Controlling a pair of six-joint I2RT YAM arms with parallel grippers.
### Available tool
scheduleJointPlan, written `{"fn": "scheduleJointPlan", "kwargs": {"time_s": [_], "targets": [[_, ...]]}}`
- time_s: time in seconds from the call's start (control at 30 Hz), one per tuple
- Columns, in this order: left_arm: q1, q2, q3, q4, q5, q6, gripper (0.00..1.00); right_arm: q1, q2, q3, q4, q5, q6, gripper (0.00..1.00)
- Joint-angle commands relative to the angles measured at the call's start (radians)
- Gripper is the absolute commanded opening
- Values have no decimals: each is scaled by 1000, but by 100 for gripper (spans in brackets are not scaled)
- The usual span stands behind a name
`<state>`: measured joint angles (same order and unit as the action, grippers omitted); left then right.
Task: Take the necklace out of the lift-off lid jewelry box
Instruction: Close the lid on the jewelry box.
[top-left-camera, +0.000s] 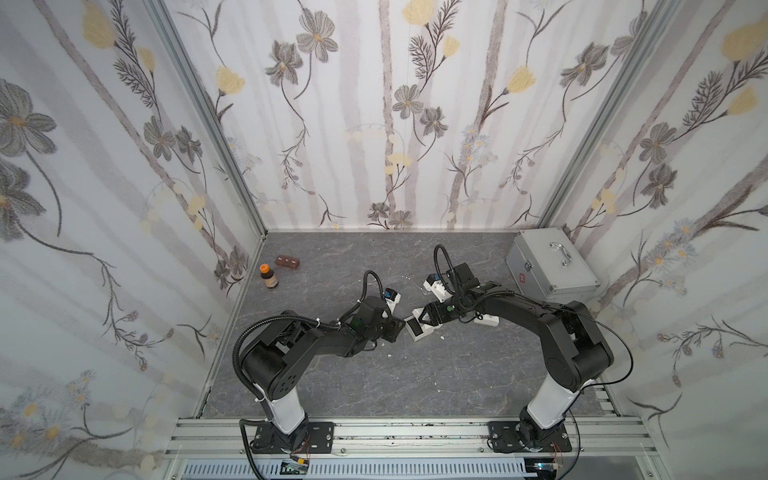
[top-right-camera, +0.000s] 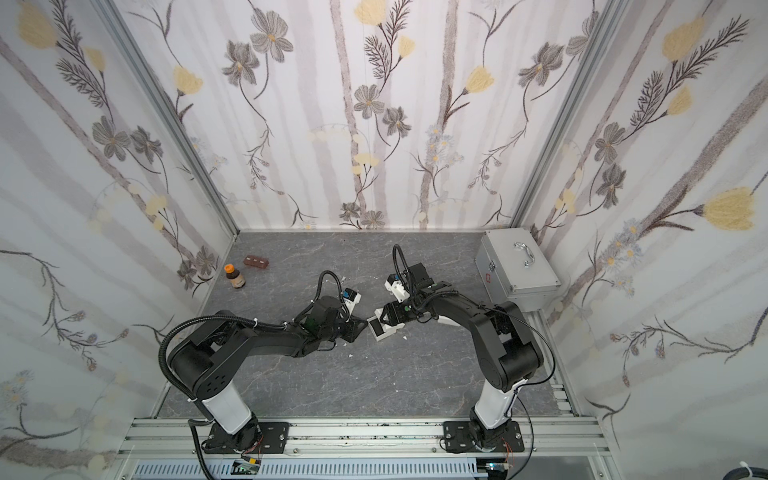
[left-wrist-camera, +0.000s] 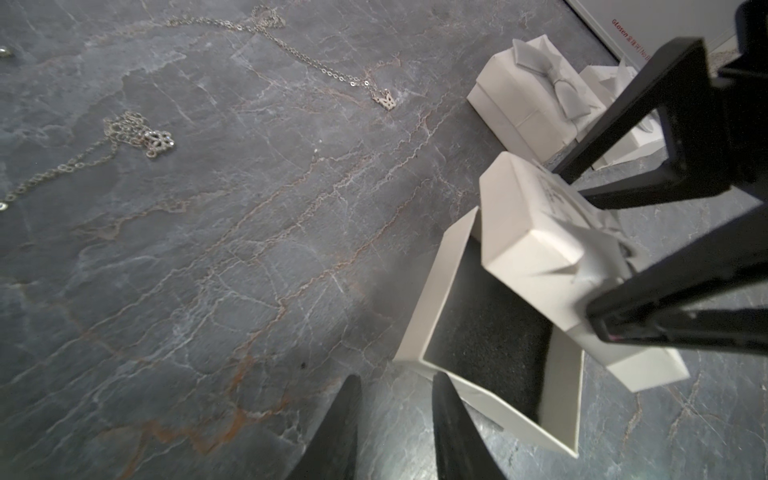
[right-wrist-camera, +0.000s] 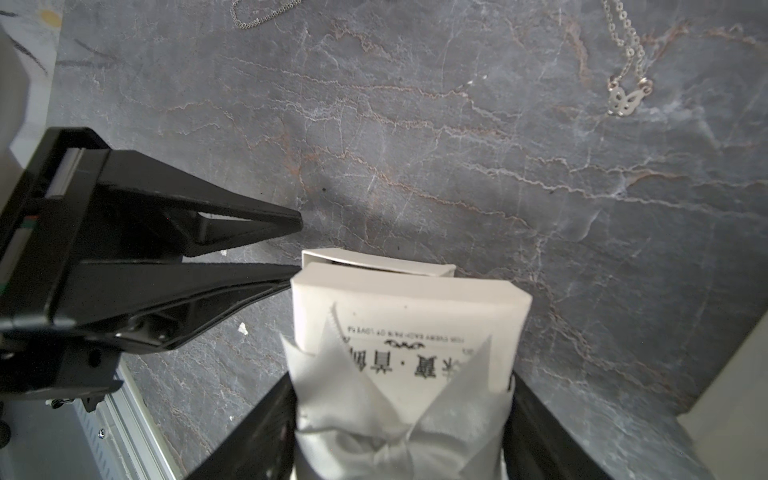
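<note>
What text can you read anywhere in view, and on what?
"GLosen" in red on the white panel; what follows is blurred.
Upside-down print on the lid: Chinese characters, not legible.
Red sign on the silver case: too small.
Label on the bottle: too small.

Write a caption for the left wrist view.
Right gripper holds the ribboned lid above the open jewelry box; a flower necklace and a butterfly necklace lie nearby.

The lid (left-wrist-camera: 536, 257) covered part of the open box (left-wrist-camera: 428, 307) in the left wrist view, so some of its dark inside was hidden. The left pincer (left-wrist-camera: 397, 378) was cut off there by the picture's edge. The necklaces (left-wrist-camera: 160, 141) were too small to make out in both top views.
</note>
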<state>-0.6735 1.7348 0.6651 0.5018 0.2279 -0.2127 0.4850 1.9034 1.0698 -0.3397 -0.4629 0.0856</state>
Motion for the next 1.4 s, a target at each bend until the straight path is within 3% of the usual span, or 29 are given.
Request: {"fn": "scheduleJointPlan", "kwargs": {"time_s": [0.0, 0.77, 1.37], "targets": [[-3, 0, 9, 0, -13, -1, 31, 1, 6, -1, 42, -34, 14, 69], [-14, 14, 30, 7, -88, 2, 30, 16, 15, 28, 23, -28, 18, 68], [-12, 26, 14, 47, -125, 14, 30, -49, 48, 138, -187, -94, -42, 70]]}}
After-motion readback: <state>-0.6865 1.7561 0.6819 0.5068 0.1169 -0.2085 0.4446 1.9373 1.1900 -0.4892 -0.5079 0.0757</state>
